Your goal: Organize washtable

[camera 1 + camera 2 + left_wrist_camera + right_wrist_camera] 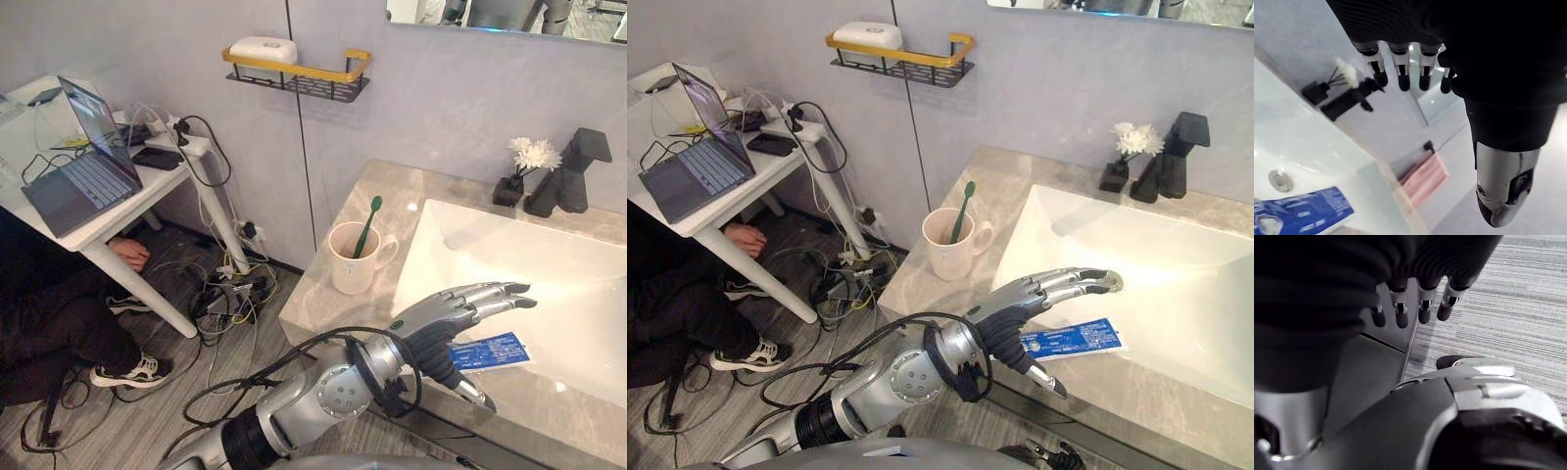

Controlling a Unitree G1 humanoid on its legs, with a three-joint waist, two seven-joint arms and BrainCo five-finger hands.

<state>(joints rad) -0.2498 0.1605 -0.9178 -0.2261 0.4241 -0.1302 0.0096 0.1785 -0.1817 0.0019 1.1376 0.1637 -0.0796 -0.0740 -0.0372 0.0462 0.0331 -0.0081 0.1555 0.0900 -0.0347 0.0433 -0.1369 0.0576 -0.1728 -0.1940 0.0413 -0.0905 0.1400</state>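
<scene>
Left eye view: marble worktop (323, 305), white sink (549, 284) set in it. Left hand (446, 318) over worktop's front edge, fingers straight, thumb down, holding nothing (just above tube, contact unclear). Right hand (1327, 284) relaxed, empty, over floor. Cream mug (351, 266) near worktop's left edge. Blue tube (495, 350) flat on front edge beside sink; white print too small to read. Green toothbrush (368, 223) leaning in mug.

Toothbrush (369, 223) in cup (353, 262), left of sink (519, 257).
</scene>
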